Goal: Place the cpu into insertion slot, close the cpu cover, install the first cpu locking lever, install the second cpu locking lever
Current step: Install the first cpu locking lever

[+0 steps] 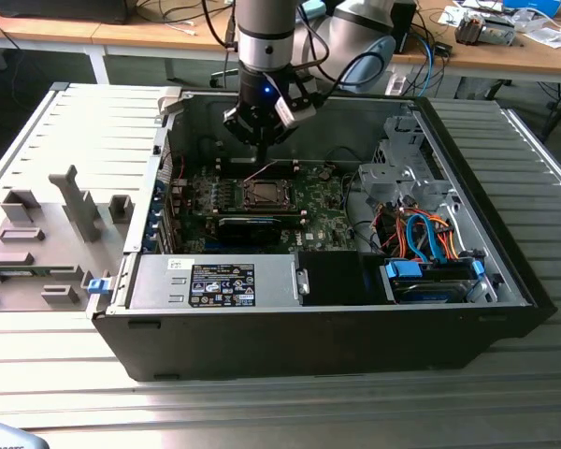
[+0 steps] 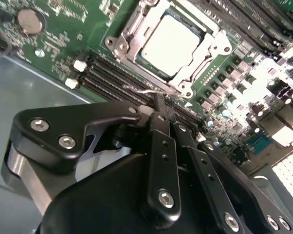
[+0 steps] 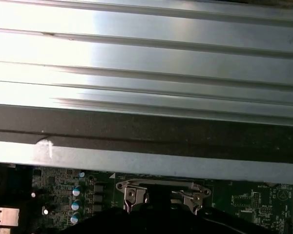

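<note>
One cpu (image 2: 171, 44), silvery-grey and square, lies seated in its socket on the green motherboard (image 2: 63, 39), with the metal cpu cover (image 2: 205, 58) closed down around its edges; in the exterior view the same socket (image 1: 262, 194) sits near the middle of the board inside the open computer case (image 1: 505, 271). Just beside the socket's near edge, a thin wire locking lever (image 2: 146, 91) stands raised over the memory slots. Directly over this edge hangs the gripper (image 2: 162, 105), its two black fingers (image 2: 161, 127) drawn close together with nothing visibly held between them. Blue and orange cables (image 1: 421, 234) occupy the case toward the exterior view's right, and a grey fixture tray (image 1: 37, 234) lies well apart on the exterior view's left
</note>
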Controlling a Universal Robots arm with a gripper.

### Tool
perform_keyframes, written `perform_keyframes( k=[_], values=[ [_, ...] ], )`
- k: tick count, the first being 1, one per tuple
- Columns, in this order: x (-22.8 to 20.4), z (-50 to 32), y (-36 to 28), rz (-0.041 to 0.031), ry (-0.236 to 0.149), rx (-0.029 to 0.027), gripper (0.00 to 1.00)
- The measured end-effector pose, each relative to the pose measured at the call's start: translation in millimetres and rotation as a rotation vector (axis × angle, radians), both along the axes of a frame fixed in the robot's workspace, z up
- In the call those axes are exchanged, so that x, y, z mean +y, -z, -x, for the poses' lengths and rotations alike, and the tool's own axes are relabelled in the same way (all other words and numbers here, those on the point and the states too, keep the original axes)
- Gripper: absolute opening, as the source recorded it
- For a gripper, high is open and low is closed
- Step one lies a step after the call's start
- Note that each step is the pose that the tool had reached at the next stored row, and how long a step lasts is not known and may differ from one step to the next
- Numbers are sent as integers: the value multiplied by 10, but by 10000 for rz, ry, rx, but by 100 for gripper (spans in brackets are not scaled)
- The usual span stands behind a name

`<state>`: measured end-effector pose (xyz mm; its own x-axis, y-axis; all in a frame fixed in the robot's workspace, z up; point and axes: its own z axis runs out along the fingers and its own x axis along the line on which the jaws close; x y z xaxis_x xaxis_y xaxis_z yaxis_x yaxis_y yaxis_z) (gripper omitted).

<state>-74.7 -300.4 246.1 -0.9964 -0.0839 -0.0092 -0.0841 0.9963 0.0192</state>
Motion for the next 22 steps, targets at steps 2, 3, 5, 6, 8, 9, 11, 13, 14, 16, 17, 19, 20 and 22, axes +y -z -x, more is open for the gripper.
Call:
perform_keyframes(
  k=[2,3,5,6,8,9,11,13,14,16,17,19,20,22],
  values=[
    [18,21,48,-4,-8,0,11],
    [23,22,63,-4,-8,0,11],
    [25,22,108,0,32,2,11],
    [25,21,123,0,65,1,11],
    [30,-104,284,2,181,56,11],
    [35,-148,428,3,154,80,11],
    [33,-182,435,0,153,75,11],
    [33,-183,434,0,154,75,11],
    [33,-183,430,2,154,74,11],
    [33,-183,397,0,152,72,11],
    [32,-183,396,0,151,71,11],
    [32,-182,398,2,152,72,11],
    [31,-182,403,3,154,73,11],
    [29,-182,412,2,155,74,11]
  ],
)
